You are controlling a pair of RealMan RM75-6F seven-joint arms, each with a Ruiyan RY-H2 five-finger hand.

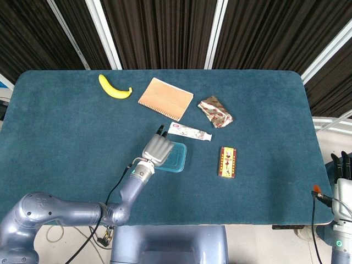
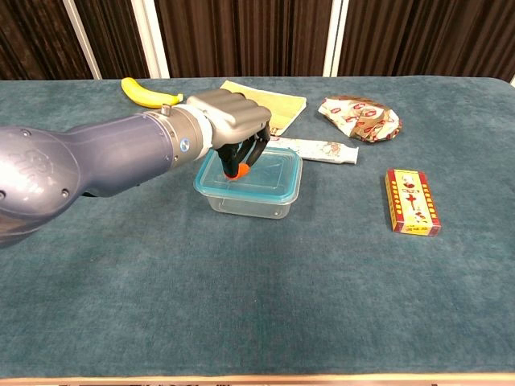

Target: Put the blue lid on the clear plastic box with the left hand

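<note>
The clear plastic box stands mid-table with the blue lid lying flat on top of it. My left hand hangs over the lid's near-left part, fingers curled downward, and its orange fingertip touches the lid surface. It grips nothing. In the head view the left hand covers the left half of the lid. My right hand sits off the table at the far right edge, fingers pointing forward and apart, empty.
On the teal table lie a banana at the back left, a tan notebook, a tube just behind the box, a crumpled wrapper and a red carton to the right.
</note>
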